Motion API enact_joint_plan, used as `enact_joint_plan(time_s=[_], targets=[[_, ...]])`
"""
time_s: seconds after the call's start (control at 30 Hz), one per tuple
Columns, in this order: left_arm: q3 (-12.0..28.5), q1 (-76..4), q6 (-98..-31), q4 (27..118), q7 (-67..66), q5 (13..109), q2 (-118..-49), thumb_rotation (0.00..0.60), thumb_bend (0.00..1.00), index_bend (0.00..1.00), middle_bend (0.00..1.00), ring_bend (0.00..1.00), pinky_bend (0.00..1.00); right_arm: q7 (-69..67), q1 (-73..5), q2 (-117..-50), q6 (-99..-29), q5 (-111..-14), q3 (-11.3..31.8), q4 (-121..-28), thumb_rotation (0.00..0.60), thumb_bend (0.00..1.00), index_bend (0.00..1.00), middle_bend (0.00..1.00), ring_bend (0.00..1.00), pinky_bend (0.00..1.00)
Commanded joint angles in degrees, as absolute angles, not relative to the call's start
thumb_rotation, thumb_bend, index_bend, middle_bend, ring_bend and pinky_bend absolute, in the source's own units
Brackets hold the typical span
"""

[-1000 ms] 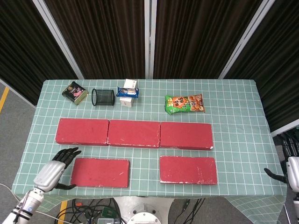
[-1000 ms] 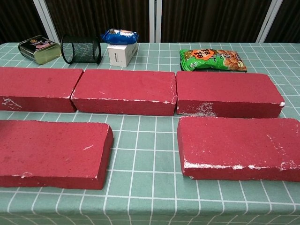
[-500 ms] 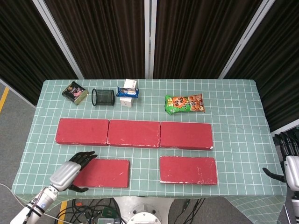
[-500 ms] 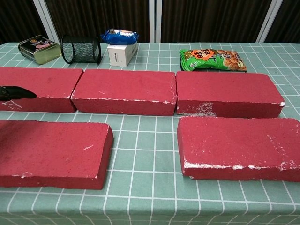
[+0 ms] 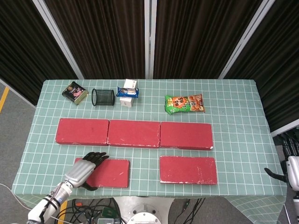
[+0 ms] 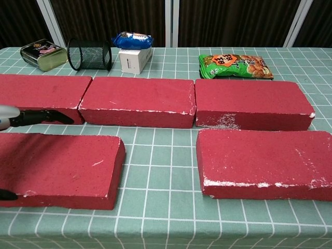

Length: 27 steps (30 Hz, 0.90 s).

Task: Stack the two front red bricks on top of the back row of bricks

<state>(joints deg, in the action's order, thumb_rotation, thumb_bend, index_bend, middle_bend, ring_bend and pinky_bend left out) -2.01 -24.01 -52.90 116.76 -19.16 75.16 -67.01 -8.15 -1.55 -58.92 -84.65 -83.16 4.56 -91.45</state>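
Observation:
Two red bricks lie in front: the left one (image 5: 112, 172) (image 6: 67, 168) and the right one (image 5: 188, 170) (image 6: 264, 162). Behind them, three red bricks (image 5: 134, 133) (image 6: 137, 101) form an end-to-end row. My left hand (image 5: 85, 170) (image 6: 28, 117) hovers over the left end of the front left brick, fingers spread across its top and thumb down by its near edge. It holds nothing. My right hand (image 5: 291, 161) hangs off the table's right edge, fingers apart and empty.
Along the back stand a small tin (image 5: 74, 92), a black mesh cup (image 5: 103, 97), a white box with a blue packet on top (image 5: 127, 93), and a green snack bag (image 5: 185, 103). The table's front edge runs close under the front bricks.
My left hand has moved right, from beside the front left brick to over its left end. The right hand has barely shifted. No brick has moved.

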Motion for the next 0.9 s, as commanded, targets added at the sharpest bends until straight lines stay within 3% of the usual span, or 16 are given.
enact_joint_plan(time_s=[0.03,0.9], targets=[[-1.95,-24.90,-52.58,117.61,-20.35,73.68,-67.76,0.600,0.00,0.04,0.00,0.00,0.00,-8.47,-1.57,-59.07,-84.65,-83.19,4.58,-91.14,0.600,0.00,0.00,0.00,0.00,0.00],[-2.39,-29.55,-52.27,114.77,-23.27,65.98,-72.86,0.600,0.00,0.04,0.00,0.00,0.00,-9.84,-1.54,-59.60,-84.38,-82.86,4.59,-89.56,0.600,0.01,0.00,0.00,0.00,0.00]])
